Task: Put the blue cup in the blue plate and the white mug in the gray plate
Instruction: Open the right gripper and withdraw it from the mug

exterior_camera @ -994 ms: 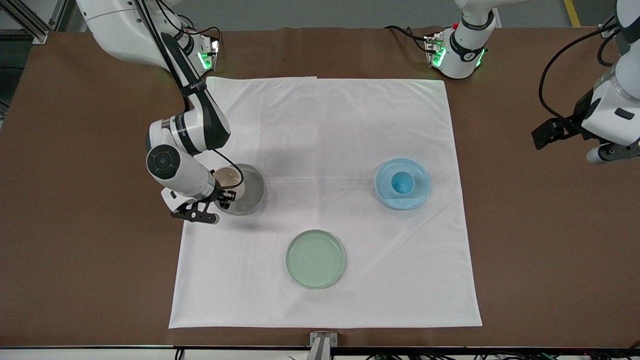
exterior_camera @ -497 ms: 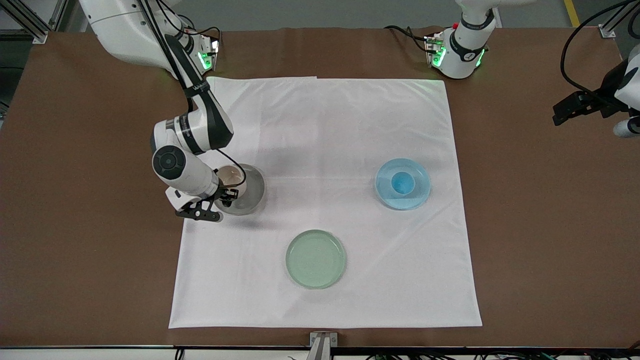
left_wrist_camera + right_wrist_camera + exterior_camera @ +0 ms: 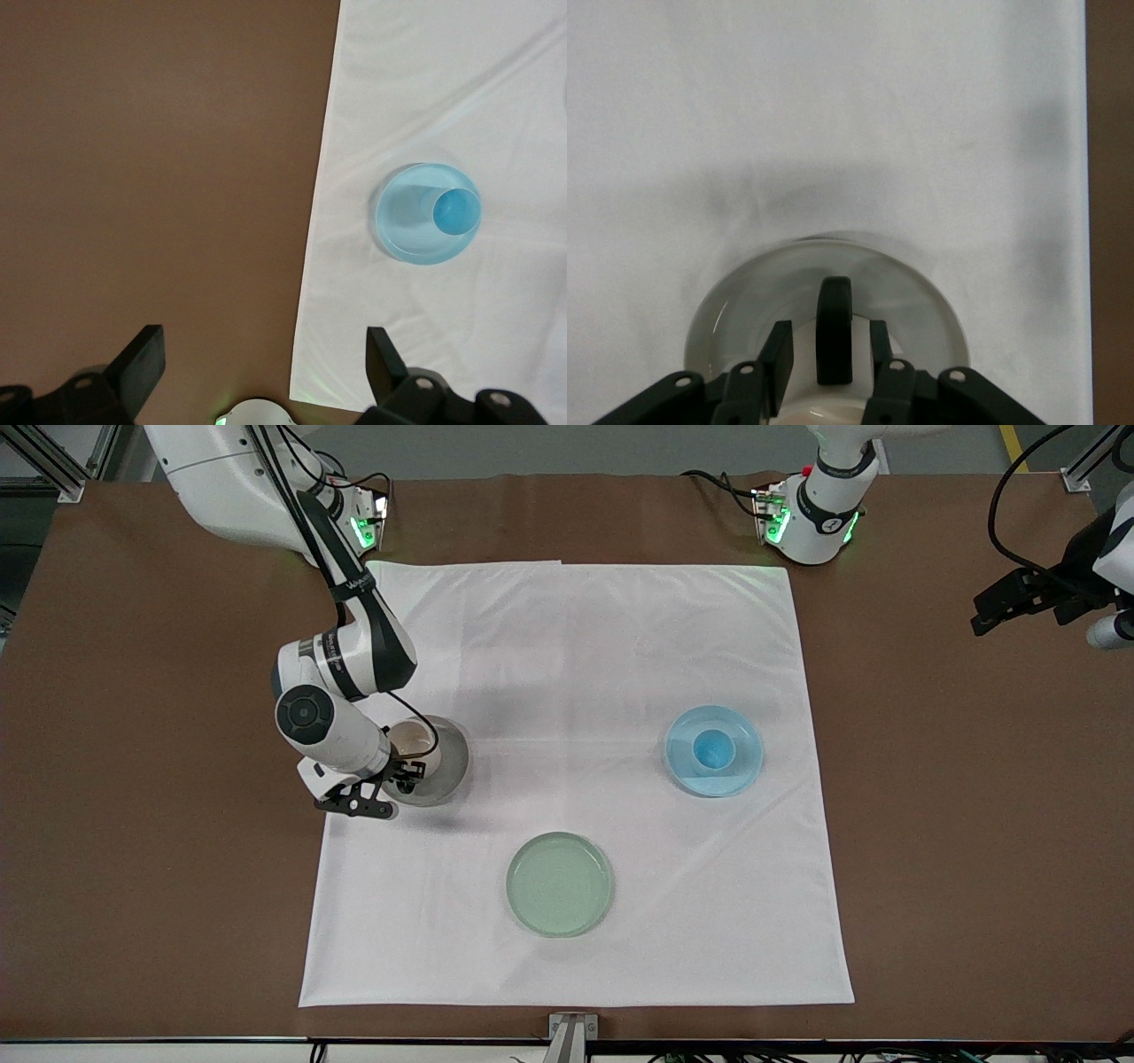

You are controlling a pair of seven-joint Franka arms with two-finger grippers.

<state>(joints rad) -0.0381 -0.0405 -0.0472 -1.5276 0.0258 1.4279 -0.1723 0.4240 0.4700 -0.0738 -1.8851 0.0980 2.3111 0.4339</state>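
white mug (image 3: 409, 744) on gray plate (image 3: 447, 766), handle between right gripper's (image 3: 828, 359) narrow fingers | blue cup (image 3: 711, 748) upright in blue plate (image 3: 742, 766) | left gripper (image 3: 261, 367) spread wide, waiting over bare table (image 3: 974, 779)

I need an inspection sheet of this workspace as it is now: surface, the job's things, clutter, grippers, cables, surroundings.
Surface: brown table under a white cloth.
Job's things: small light-blue cup stands in the round light-blue plate; cream-white mug with black handle is over the round gray plate.
Clutter: pale green plate, nearer the front camera.
Grippers: right gripper astride the mug's handle, over the gray plate; left gripper open, waiting above bare table at its end.
Cables: black cables along the arms.
Surroundings: gray floor with a yellow line, metal frame parts.
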